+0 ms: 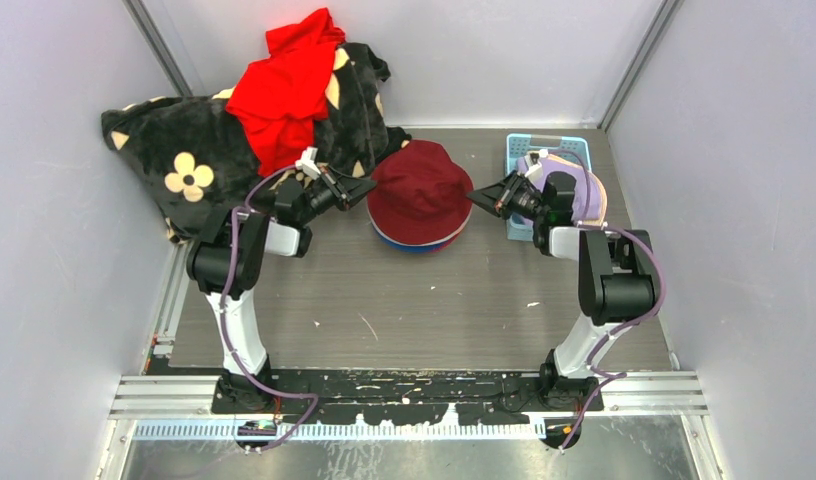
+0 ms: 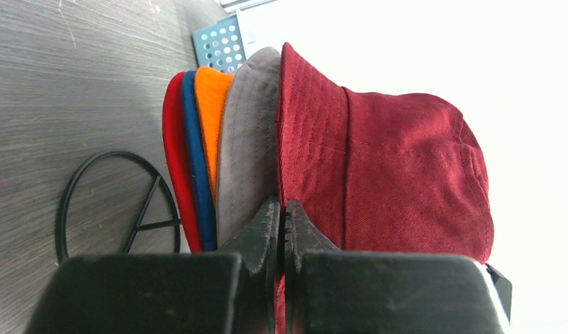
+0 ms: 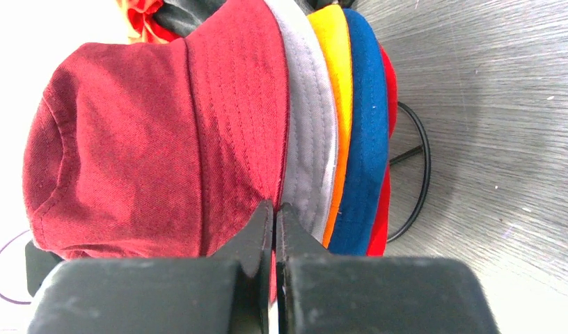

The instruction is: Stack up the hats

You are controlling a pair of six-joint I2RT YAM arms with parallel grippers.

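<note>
A stack of hats [image 1: 420, 195] sits mid-table. The maroon hat [image 1: 420, 180] is on top, and below it lie the grey [image 2: 250, 139], orange [image 2: 210, 118], blue [image 2: 196, 160] and red [image 2: 175, 153] hats. My left gripper [image 1: 365, 190] is shut on the maroon hat's left brim, seen in the left wrist view [image 2: 281, 205]. My right gripper [image 1: 476, 197] is shut on its right brim, seen in the right wrist view [image 3: 274, 207]. The maroon hat [image 3: 149, 139] fills much of that view's left half. A light purple hat [image 1: 587, 192] lies in the blue basket [image 1: 521, 150], behind my right wrist.
A black blanket with cream flowers [image 1: 184, 150] lies heaped at the back left, with a bright red garment [image 1: 284, 90] on it. A black wire ring stand [image 2: 72, 188] lies on the table under the stack. Grey walls close in both sides.
</note>
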